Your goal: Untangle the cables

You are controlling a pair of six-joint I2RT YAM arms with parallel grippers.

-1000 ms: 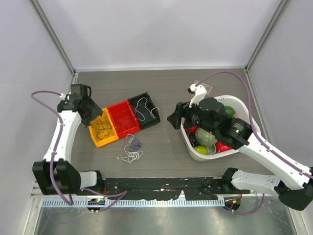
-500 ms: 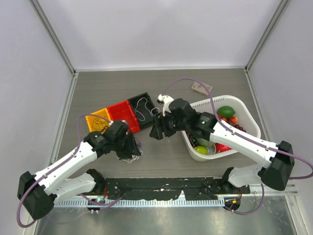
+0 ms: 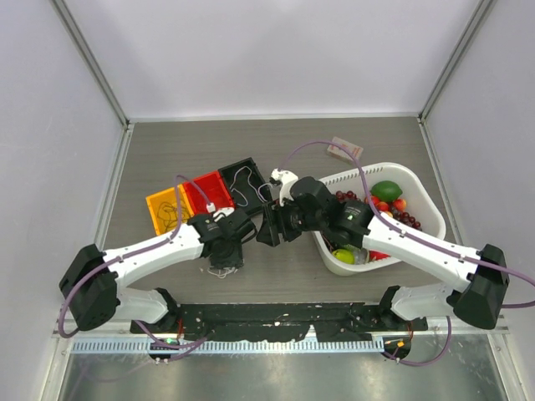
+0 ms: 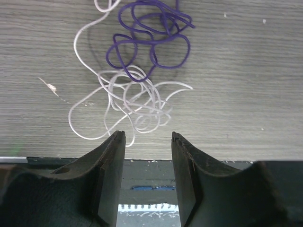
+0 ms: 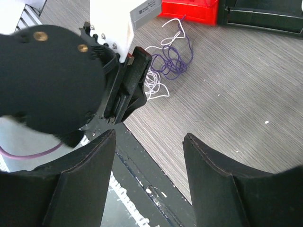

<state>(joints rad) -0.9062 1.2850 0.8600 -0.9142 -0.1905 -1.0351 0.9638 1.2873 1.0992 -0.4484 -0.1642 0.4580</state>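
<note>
Tangle [image 4: 135,75] sits on bare table [image 3: 251,142] close to the near edge. In the left wrist view we see the lowest white loops stop just short of the table lip, with the black rail [image 4: 142,165] right below, so there's little room on the near side. The far part of the table toward the back wall is open, apart from a small box [image 3: 344,149] by the basket. On the far side of the tangle runs the row of bins: yellow bin [image 3: 157,209], red bin [image 3: 219,188], black bin [image 3: 236,165]. To the right is the white basket [image 3: 433,219] with fruit in it. Left gripper [image 4: 148,137] covers the tangle in the top view; its jaws are apart with nothing between them, tips just on the near side of the white loops. Right gripper [image 5: 149,142] hovers just beside it on the right, jaws also spread and empty. Its camera shows the left gripper's head close in, so we have both arms crowded into the gap between bins and rail. Tangle itself: a purple cord [image 4: 151,38] in tight overlapping loops on the far side and a white cord [image 4: 135,101] in looser loops on the near side. The two overlap where they meet, and one white strand runs up past the purple on the left. Knotted or just laid across, we can't tell. A second white cord [image 3: 242,180] lies in the black bin, and a dark cord [image 3: 171,215] in the yellow bin.
</note>
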